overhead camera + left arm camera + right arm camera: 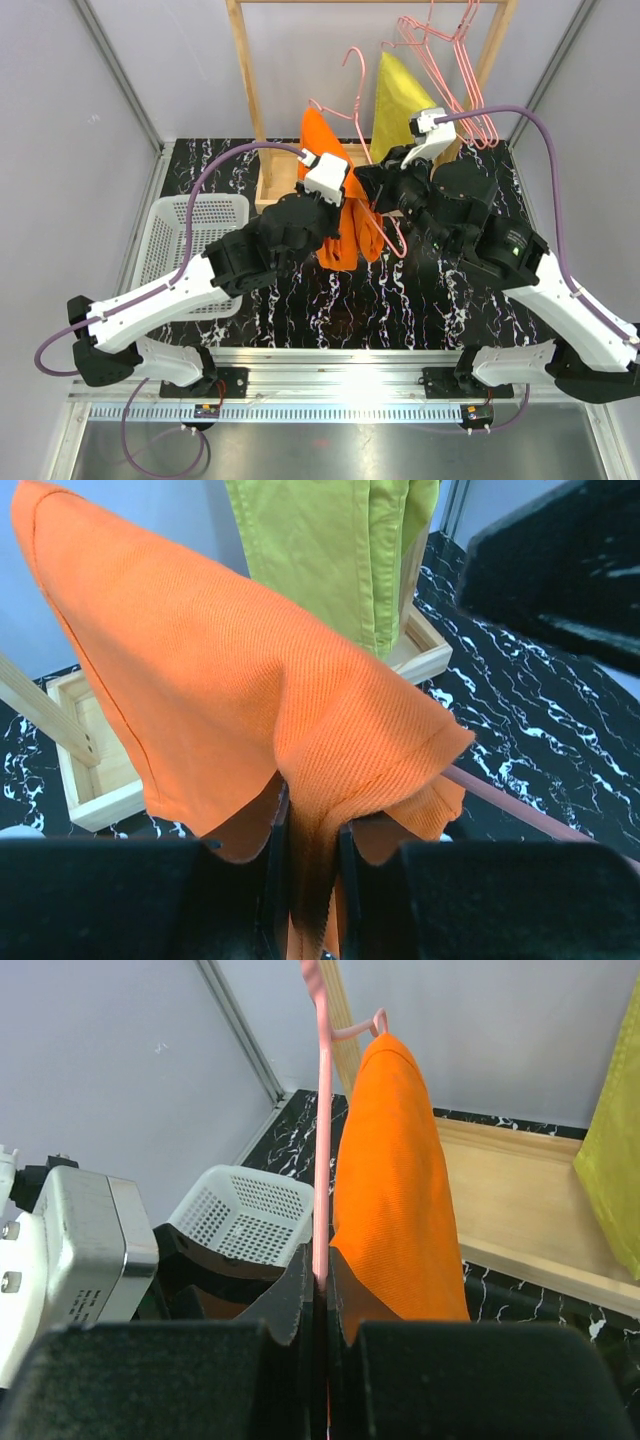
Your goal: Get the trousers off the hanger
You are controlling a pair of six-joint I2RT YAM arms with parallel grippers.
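Left gripper (312, 855) pinched on an orange trousers (230, 680) fold, lower centre, right gripper (320, 1290) clamped on pink hanger (322, 1130) wire, cloth hanging just right of its fingers (346, 1310).

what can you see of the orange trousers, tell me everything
The trousers are bright orange, finely ribbed soft cloth, folded over a pink wire hanger and hanging down bunched. A stitched hem shows in the left wrist view. The left fingers pinch a lower fold of cloth; the right fingers clamp the hanger wire beside it.
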